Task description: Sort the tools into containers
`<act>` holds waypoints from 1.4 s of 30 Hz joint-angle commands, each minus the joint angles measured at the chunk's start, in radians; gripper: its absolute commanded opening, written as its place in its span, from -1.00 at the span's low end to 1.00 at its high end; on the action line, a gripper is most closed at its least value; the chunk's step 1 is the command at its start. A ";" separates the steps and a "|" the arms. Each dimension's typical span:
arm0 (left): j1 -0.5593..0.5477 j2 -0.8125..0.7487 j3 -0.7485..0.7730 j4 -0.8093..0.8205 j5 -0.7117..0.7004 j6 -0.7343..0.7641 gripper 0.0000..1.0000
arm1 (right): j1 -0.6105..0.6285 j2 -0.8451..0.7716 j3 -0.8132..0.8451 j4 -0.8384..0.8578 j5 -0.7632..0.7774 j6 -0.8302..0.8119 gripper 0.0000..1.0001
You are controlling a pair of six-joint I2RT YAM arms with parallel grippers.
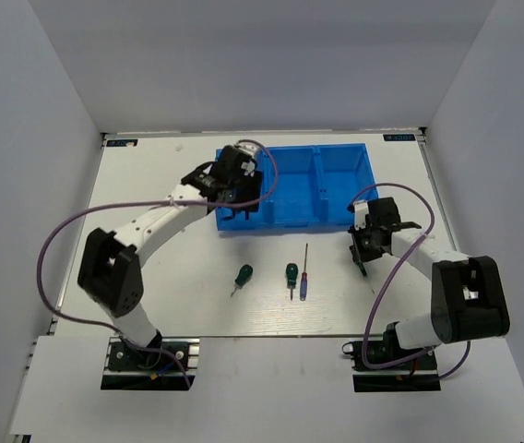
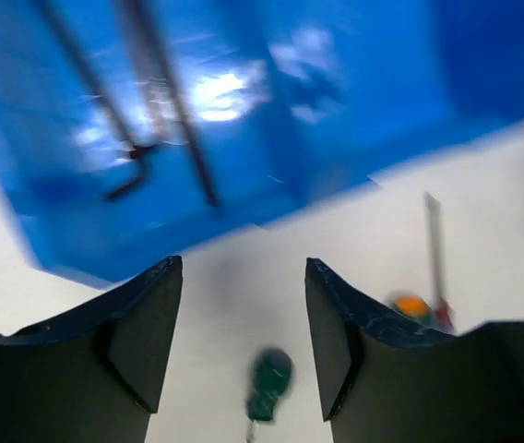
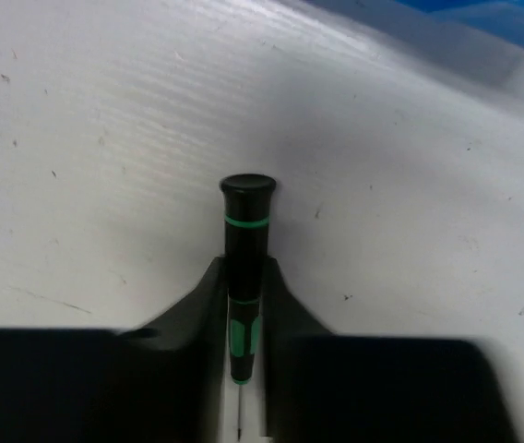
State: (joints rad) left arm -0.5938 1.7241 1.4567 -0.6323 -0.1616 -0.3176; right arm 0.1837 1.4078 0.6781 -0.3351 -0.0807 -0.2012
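My left gripper [image 2: 244, 341] hangs open above one blue tray [image 1: 336, 185] — two hex keys [image 2: 188, 143] inside. My right gripper [image 3: 245, 269] clamps one dark screwdriver [image 3: 246, 217]. Between them lie two green-handled screwdrivers [image 1: 243, 274] [image 1: 291, 272] and one blue screwdriver [image 1: 303, 281]. White table [image 1: 179, 295], pale walls [image 1: 22, 138].

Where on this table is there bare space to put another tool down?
Bare: the far-left corner beside the blue tray, and the near strip between the arm bases. Crowded: mid-table, where two green screwdrivers and a blue-handled screwdriver lie, next to the right gripper.
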 commanded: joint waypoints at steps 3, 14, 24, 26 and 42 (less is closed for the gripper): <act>-0.095 -0.127 -0.183 0.107 0.344 0.059 0.32 | 0.014 0.042 -0.005 -0.054 0.006 0.026 -1.00; -0.267 -0.098 -0.241 0.207 0.375 -0.009 0.40 | 0.054 -0.001 0.551 -0.291 -0.536 0.031 -1.00; -0.415 0.061 -0.082 0.218 0.340 -0.049 0.32 | 0.143 0.532 1.078 -0.268 -0.367 0.237 -0.43; -0.443 0.098 -0.061 0.185 0.298 -0.060 0.32 | 0.166 0.554 1.100 -0.252 -0.334 0.229 -0.14; -0.500 0.356 0.154 -0.058 -0.025 -0.097 0.26 | 0.020 0.221 0.787 -0.130 -0.292 0.310 0.16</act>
State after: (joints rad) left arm -1.0889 2.0731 1.5612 -0.6205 -0.0822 -0.3939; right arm 0.2607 1.7084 1.5337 -0.5091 -0.3878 0.0807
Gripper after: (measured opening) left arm 0.631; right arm 0.581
